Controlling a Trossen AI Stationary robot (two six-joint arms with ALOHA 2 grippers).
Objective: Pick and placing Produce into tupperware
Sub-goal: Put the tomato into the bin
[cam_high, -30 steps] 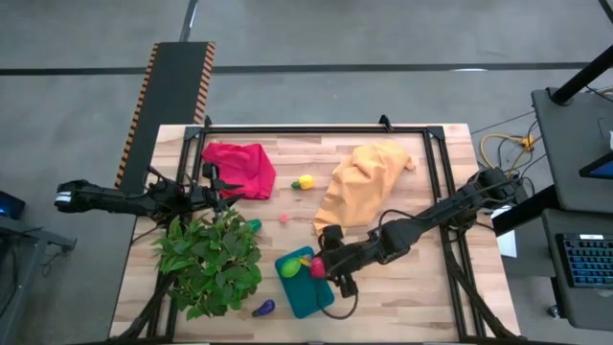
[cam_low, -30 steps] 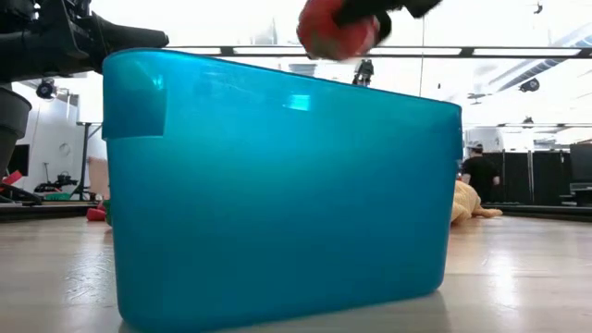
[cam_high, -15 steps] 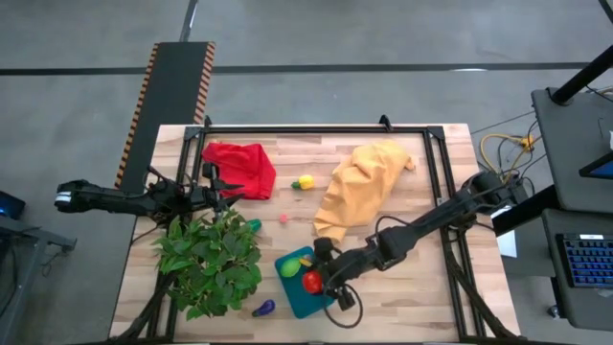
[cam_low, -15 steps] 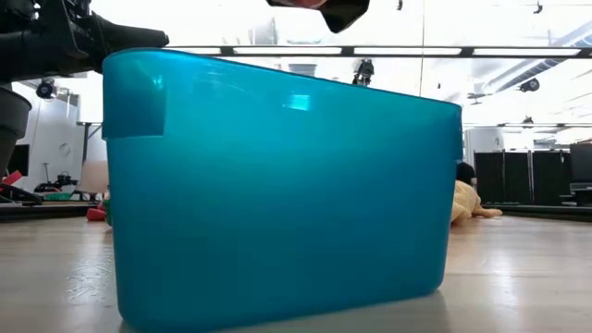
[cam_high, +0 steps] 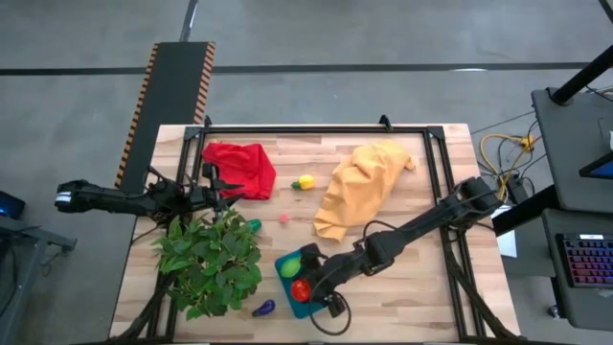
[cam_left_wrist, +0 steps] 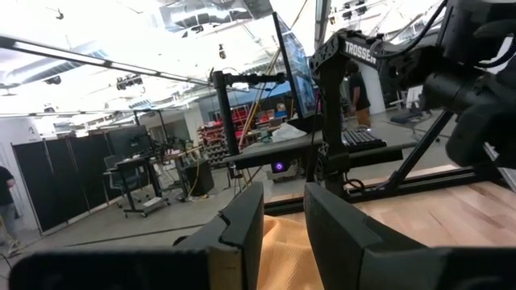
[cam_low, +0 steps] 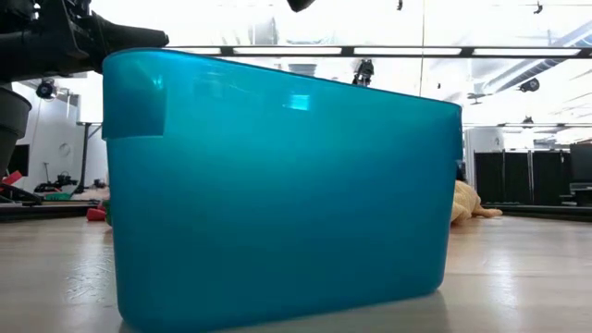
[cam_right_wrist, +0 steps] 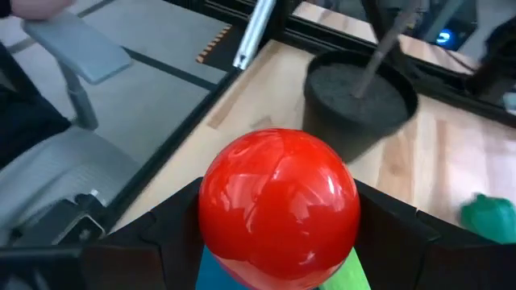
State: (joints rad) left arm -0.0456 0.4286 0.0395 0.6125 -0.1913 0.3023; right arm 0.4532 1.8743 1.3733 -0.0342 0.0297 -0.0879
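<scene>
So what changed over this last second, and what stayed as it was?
The right gripper, shut on the red fruit, carried it from the tupperware's right edge leftward and down over its inside. It has not let go. The left gripper, plant and both cloths stayed put.

Teal-blue tupperware (cam_high: 305,302), glossy red produce (cam_right_wrist: 279,206), red cloth (cam_high: 239,166), yellow-orange cloth (cam_high: 362,182).
</scene>
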